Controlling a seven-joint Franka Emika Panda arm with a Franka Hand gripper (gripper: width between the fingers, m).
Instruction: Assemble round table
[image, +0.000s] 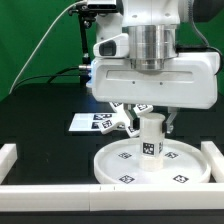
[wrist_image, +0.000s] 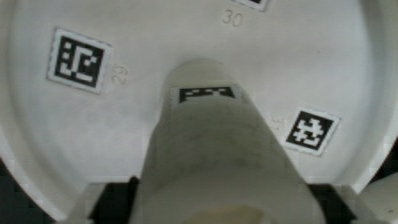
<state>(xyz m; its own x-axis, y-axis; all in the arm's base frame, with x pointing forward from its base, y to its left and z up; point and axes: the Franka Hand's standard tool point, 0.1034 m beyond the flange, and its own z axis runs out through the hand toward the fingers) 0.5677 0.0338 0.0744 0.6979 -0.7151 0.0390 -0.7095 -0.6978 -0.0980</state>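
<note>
The gripper (image: 150, 128) hangs vertically over the round disc (image: 108, 165). Its jaws are drawn in on the short cylindrical leg (image: 151, 138), which fills the space between them. In the wrist view the dark pads (wrist_image: 118, 203) flank the leg on both sides with no gap showing.

The leg stands upright directly below the jaws. Its lower end meets the disc's centre and hides the hub there.

Judgement: the vertical hold keeps the leg's axis in line with the hub, so the leg can seat or thread without binding. The disc lies flat, rim up, to present that hub.

The disc rests on a black table (image: 40, 110). White border rails (image: 100, 200) run just outside the disc, to either side of the jaws and on the camera's side. The marker board (image: 85, 122) lies flat beyond the jaws. A green backdrop (image: 40, 40) closes the room behind.
</note>
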